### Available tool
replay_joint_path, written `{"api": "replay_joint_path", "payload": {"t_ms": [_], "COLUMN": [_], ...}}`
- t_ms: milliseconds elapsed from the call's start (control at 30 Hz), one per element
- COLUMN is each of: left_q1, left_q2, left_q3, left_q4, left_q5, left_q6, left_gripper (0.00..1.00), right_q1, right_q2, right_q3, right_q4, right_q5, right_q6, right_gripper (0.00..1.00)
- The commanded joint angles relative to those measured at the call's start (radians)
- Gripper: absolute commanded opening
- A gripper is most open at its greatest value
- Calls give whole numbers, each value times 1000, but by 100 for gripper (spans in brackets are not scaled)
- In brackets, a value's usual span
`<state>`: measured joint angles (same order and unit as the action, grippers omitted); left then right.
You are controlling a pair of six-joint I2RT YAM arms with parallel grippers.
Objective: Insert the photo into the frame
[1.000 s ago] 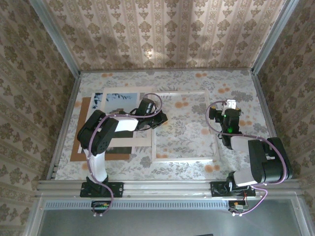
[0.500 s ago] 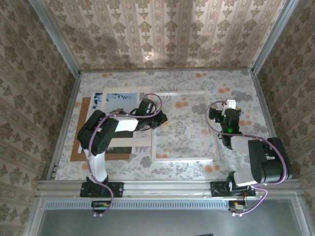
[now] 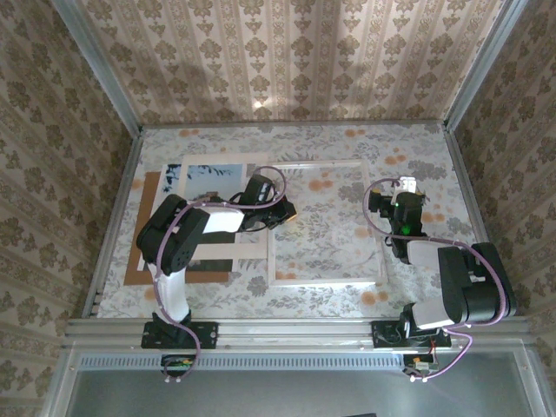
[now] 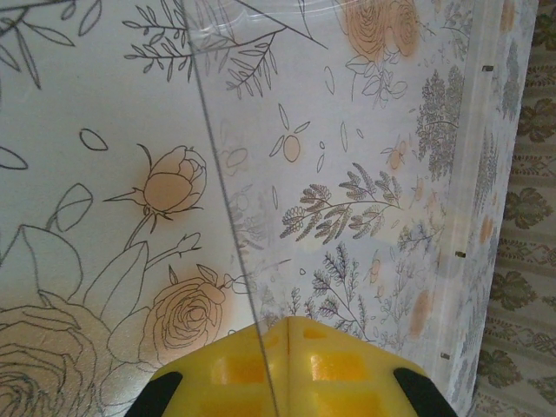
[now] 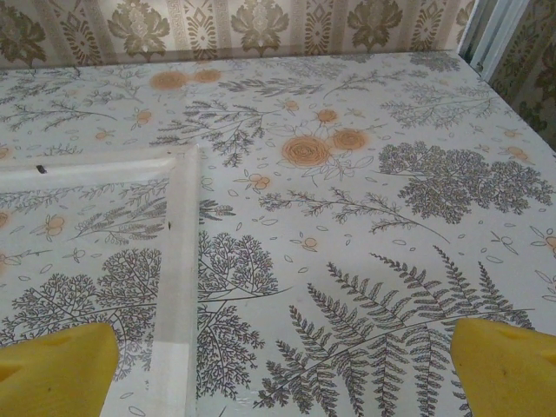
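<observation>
We have the clear pane of the thin-edged white rectangular picture frame (image 3: 330, 280) gripped at its left side.
Our left gripper (image 4: 285, 334) is pinched tight on the picture frame's clear pane edge. Our right gripper (image 5: 280, 365) is spread wide beside its right edge, holding nothing. The flat blue-sky landscape photo (image 3: 213, 172) lies left of the picture frame.

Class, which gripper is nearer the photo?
Left. The left gripper sits at the left edge of the frame, just right of the photo. The right gripper lies beyond the frame's right edge.
</observation>
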<state>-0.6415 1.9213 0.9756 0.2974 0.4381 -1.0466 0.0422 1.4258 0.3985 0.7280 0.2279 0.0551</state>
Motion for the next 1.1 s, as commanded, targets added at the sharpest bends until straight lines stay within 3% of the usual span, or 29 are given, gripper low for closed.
{"api": "replay_joint_path", "payload": {"t_ms": [0, 1067], "left_q1": [-3, 3], "left_q2": [-33, -23], "left_q3": [-13, 1], "left_q4": [-33, -57], "left_q5": [27, 40], "left_q6": [6, 51], "left_gripper": [0, 0], "right_q1": [5, 5], "right_q2": [-18, -18], "right_q3": [26, 30], "right_q4": [-8, -19], "right_q5": [-15, -24], "right_q6": [-6, -6], "right_gripper": [100, 100]}}
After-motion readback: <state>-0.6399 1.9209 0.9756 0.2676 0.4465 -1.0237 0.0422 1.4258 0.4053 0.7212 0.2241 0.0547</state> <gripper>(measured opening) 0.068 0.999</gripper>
